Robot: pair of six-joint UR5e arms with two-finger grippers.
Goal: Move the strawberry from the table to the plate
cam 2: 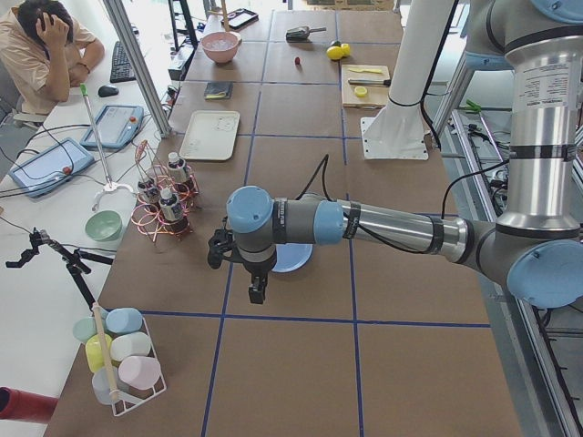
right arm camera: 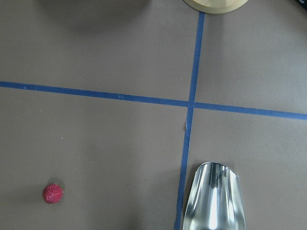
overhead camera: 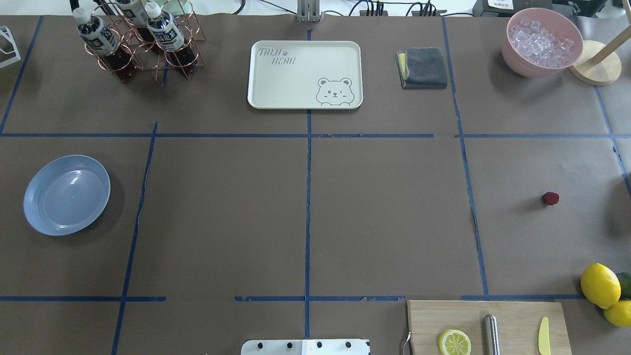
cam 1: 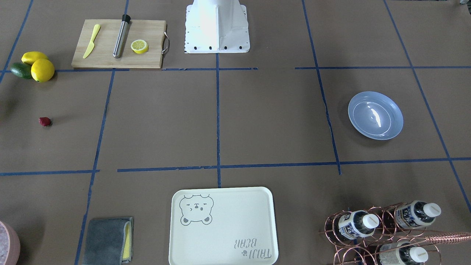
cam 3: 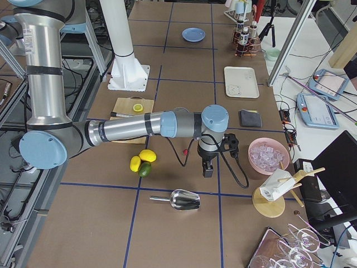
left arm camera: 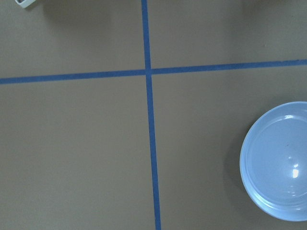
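The strawberry (overhead camera: 550, 198), a tiny dark-red berry, lies alone on the brown table (overhead camera: 384, 212) at its right side; it also shows as the strawberry (cam 1: 45, 121) and low left in the right wrist view as the strawberry (right arm camera: 53, 193). The pale blue plate (overhead camera: 66, 195) sits empty far off at the left, seen as well as the plate (cam 1: 375, 115) and the plate (left arm camera: 278, 163). My left gripper (cam 2: 258, 291) hangs above the table beside the plate, and my right gripper (cam 3: 207, 170) hangs near the strawberry's end. Whether either is open or shut I cannot tell.
A wooden cutting board (overhead camera: 485, 325) holds a lemon half (overhead camera: 454, 341), a steel rod and a yellow knife. Whole lemons (overhead camera: 600, 285), a bear tray (overhead camera: 305, 74), a bottle rack (overhead camera: 140, 44), a grey cloth (overhead camera: 423, 67), an ice bowl (overhead camera: 542, 42) and a metal scoop (right arm camera: 214, 199) stand around. A person sits at a side desk.
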